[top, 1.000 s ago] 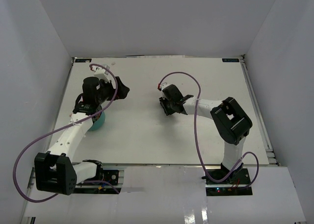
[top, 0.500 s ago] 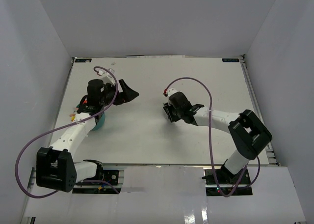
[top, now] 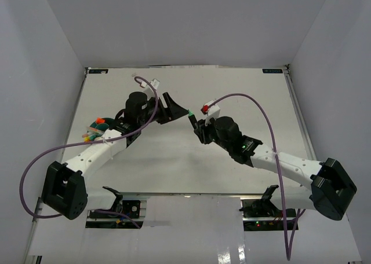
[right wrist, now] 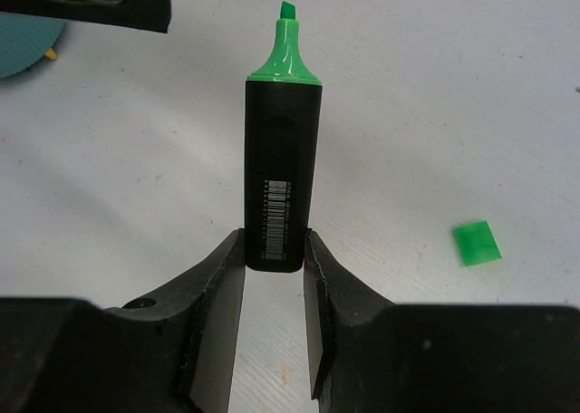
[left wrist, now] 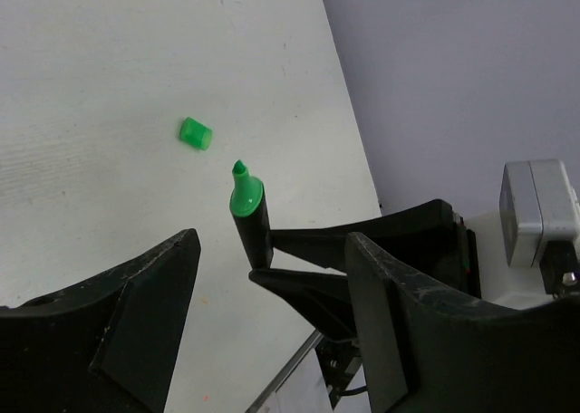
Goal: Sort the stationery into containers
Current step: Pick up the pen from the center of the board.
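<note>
My right gripper [right wrist: 274, 250] is shut on the base of a black marker [right wrist: 281, 159]. The marker is uncapped, with its green tip pointing up and away. In the top view this gripper [top: 196, 125] holds the marker [top: 191, 114] above the table's middle. My left gripper [top: 177, 106] is open and empty, just left of the marker's tip. In the left wrist view the marker [left wrist: 249, 218] stands between and beyond my open fingers [left wrist: 136, 322]. A loose green cap [left wrist: 195, 133] lies on the table and also shows in the right wrist view [right wrist: 477, 243]. The teal tub [top: 104, 127] at the left holds coloured pens.
The teal tub's edge [right wrist: 27, 46] shows at the top left of the right wrist view, beside the left gripper's finger [right wrist: 91, 1]. White walls enclose the table on three sides. The left arm partly covers the tub in the top view.
The left gripper swung right from over the tub toward the table's middle, uncovering the pens. The right arm rose higher, and its gripper now holds the green-tipped marker up beside the left gripper.
</note>
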Controlling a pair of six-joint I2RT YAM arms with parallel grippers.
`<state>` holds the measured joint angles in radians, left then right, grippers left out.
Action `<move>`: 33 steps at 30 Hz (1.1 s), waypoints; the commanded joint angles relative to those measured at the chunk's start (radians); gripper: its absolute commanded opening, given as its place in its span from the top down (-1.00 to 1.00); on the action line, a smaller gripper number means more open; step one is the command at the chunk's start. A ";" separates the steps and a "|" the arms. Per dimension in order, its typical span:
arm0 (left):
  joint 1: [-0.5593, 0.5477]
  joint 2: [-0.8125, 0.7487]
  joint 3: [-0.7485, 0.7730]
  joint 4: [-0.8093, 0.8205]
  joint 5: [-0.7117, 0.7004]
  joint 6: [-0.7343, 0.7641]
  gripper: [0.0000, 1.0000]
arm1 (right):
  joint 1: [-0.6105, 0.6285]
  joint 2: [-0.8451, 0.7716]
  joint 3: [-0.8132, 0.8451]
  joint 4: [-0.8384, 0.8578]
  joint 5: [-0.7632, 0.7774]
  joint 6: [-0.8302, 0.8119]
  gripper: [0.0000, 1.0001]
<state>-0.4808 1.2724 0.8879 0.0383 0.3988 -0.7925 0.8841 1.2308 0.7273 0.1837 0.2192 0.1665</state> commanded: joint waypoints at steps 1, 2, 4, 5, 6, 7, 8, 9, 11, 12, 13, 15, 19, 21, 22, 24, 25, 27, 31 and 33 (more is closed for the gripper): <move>-0.034 0.030 0.065 0.025 -0.066 -0.008 -0.50 | 0.010 -0.033 -0.012 0.080 0.029 0.008 0.85; -0.041 0.038 0.071 0.025 -0.072 -0.005 -0.47 | 0.010 -0.043 -0.015 0.088 0.028 0.008 0.84; -0.058 0.050 0.083 0.025 -0.086 0.001 -0.46 | 0.013 -0.054 -0.020 0.095 0.022 0.011 0.85; -0.061 0.062 0.085 0.025 -0.087 0.001 -0.45 | 0.013 -0.062 -0.020 0.099 0.019 0.013 0.85; -0.064 0.068 0.088 0.025 -0.087 0.003 -0.45 | 0.013 -0.065 -0.020 0.100 0.014 0.014 0.85; -0.071 0.073 0.089 0.022 -0.094 0.003 -0.45 | 0.015 -0.067 -0.017 0.103 0.012 0.014 0.85; -0.074 0.085 0.091 0.018 -0.095 0.003 -0.45 | 0.015 -0.071 -0.017 0.102 0.012 0.013 0.85; -0.082 0.088 0.092 0.017 -0.097 0.003 -0.44 | 0.016 -0.073 -0.016 0.100 0.014 0.011 0.84; -0.088 0.097 0.094 0.018 -0.103 0.001 -0.42 | 0.016 -0.077 -0.016 0.103 0.014 0.010 0.85; -0.094 0.107 0.095 0.017 -0.106 -0.001 -0.39 | 0.015 -0.077 -0.016 0.102 0.009 0.008 0.84; -0.096 0.110 0.097 0.020 -0.106 -0.001 -0.36 | 0.016 -0.077 -0.016 0.103 0.006 0.010 0.85; -0.102 0.117 0.103 0.020 -0.107 0.002 -0.30 | 0.016 -0.077 -0.017 0.105 -0.001 0.010 0.85; -0.113 0.117 0.115 0.038 -0.104 0.019 0.01 | 0.015 -0.083 -0.020 0.106 -0.006 0.011 0.85; -0.116 0.117 0.121 0.049 -0.098 0.029 0.10 | 0.015 -0.085 -0.022 0.108 -0.007 0.013 0.85; -0.117 0.119 0.125 0.051 -0.095 0.032 0.22 | 0.015 -0.086 -0.022 0.108 -0.007 0.014 0.85; -0.119 0.119 0.125 0.058 -0.089 0.033 0.30 | 0.015 -0.088 -0.022 0.108 -0.011 0.014 0.84; -0.122 0.120 0.125 0.060 -0.087 0.036 0.34 | 0.015 -0.090 -0.022 0.108 -0.011 0.014 0.85; -0.125 0.122 0.117 0.071 -0.083 0.039 0.42 | 0.016 -0.093 -0.023 0.111 -0.014 0.016 0.85; -0.128 0.120 0.106 0.093 -0.068 0.050 0.58 | 0.016 -0.103 -0.028 0.111 -0.017 0.011 0.80; -0.128 0.113 0.097 0.107 -0.057 0.062 0.68 | 0.016 -0.106 -0.028 0.105 -0.033 0.004 0.62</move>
<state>-0.5991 1.4029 0.9756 0.0967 0.3141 -0.7570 0.8921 1.1545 0.7036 0.2321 0.2108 0.1761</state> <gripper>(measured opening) 0.308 0.340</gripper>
